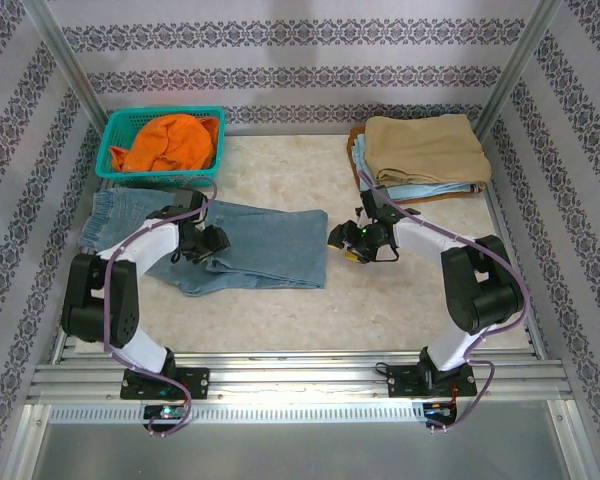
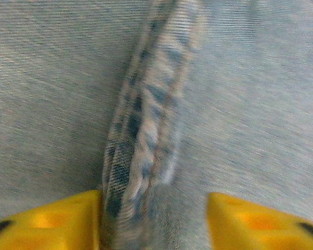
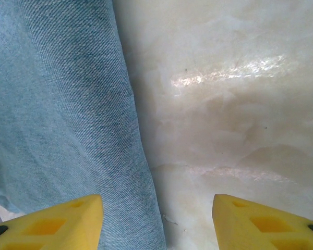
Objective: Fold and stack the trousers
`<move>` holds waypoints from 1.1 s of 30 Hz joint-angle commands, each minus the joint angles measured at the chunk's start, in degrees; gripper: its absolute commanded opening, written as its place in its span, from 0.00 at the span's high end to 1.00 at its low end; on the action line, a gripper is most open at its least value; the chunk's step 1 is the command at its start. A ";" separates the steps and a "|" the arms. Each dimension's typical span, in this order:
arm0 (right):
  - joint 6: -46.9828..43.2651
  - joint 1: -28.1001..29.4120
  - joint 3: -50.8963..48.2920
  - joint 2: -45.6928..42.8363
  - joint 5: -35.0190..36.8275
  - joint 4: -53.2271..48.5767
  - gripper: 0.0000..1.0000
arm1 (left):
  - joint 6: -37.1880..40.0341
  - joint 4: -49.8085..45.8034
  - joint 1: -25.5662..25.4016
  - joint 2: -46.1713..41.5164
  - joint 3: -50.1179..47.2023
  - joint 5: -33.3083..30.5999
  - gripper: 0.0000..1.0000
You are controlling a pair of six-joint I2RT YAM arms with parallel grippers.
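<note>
L tool (image 2: pixel 154 197) spread, down on trousers (image 2: pixel 250 104) | R tool (image 3: pixel 157 198) spread, at edge

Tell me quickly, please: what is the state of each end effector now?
Left end effector: open, above a seam of the trousers, holding nothing.
Right end effector: open, above the trousers' edge and the table, holding nothing.

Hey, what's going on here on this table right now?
Two robot arms are working on a pair of light-blue jeans lying on the table. The left tool hovers open over a seam of the jeans; the right tool is open at their right edge, half over bare table. Neither is gripping cloth. A stack of folded trousers sits at the back right, and a green basket holds an orange garment at the back left.
</note>
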 commanded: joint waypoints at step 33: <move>-10.46 -0.83 10.85 4.34 -0.43 -9.63 0.40 | -2.33 -1.98 -2.46 -21.31 -6.53 0.68 0.09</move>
